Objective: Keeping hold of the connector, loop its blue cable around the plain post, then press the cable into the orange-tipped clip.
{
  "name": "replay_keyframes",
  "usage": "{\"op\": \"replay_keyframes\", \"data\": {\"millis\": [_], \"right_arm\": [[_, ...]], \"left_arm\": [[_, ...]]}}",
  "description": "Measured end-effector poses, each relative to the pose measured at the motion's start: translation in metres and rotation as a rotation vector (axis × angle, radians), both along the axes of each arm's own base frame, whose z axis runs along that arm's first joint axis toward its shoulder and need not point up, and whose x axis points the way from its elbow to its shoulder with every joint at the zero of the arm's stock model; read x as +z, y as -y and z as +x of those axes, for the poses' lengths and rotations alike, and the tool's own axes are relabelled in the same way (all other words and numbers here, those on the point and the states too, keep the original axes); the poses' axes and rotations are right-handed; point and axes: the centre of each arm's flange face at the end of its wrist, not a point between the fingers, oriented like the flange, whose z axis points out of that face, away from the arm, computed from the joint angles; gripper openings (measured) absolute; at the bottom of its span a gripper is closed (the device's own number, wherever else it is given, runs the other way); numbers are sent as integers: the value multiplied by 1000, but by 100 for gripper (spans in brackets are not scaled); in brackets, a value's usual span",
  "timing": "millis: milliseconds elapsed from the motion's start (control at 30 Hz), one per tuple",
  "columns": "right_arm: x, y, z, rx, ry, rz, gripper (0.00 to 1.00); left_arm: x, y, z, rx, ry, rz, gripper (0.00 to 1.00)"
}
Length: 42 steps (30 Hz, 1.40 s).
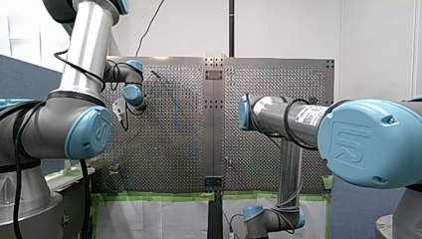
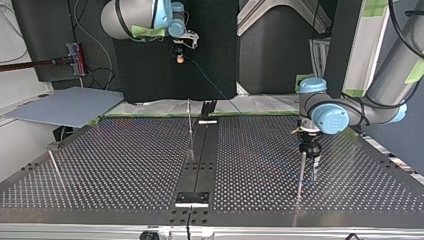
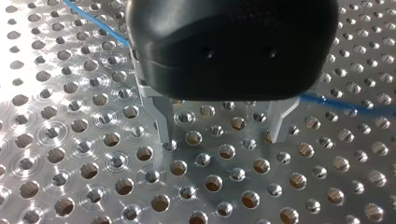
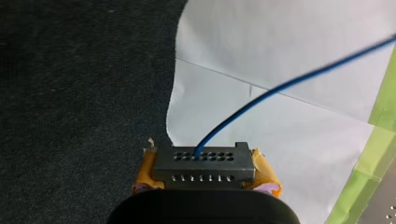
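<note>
**Connector held high beyond the table; posts lie toward 6 o'clock**

My right gripper (image 4: pixel 204 184) is clamped on the dark grey connector (image 4: pixel 204 165), with its yellow pads (image 4: pixel 267 175) on the two short ends. In the right wrist view the connector's long axis runs 9 to 3 o'clock. Its pinned face points away from the gripper, and the blue cable (image 4: pixel 280 88) leaves it toward 2 o'clock.

In the top view the connector hangs above and beyond the perforated table (image 2: pixel 125 160). The cable slants from it toward 4 o'clock, down to the table's far edge. A thin central post (image 2: pixel 190 127) stands at about 6 o'clock from the connector, so I judge the coming move must bring the connector down and around it. I cannot tell which post carries an orange tip.

My left gripper (image 3: pixel 223 133) stands open and empty over the table, just beside another post (image 2: pixel 300 175).
</note>
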Motion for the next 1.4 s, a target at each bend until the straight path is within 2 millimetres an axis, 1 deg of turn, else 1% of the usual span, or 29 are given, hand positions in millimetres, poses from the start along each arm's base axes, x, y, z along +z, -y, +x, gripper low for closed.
{"op": "replay_keyframes", "data": {"millis": [100,233,633,833,1133,1233,1400], "right_arm": [[8,-5,0,5,5,-12,0],[24,-7,4,9,11,-26,0],[76,-3,17,5,15,-52,0],[99,-6,14,-2,16,-59,0],[136,-8,3,-17,35,-74,0],[147,-4,1,-19,43,-76,0],[170,11,1,-26,60,-84,0]], "left_arm": [[0,0,0,1,-1,0,100],[0,0,0,2,-1,0,100],[-1,-1,-1,5,-5,0,100],[-1,-1,-1,8,-5,-1,100],[-1,-1,-1,8,-6,-6,100],[-1,-1,-1,9,-6,-7,100],[-1,-1,-1,9,-9,-7,100]]}}
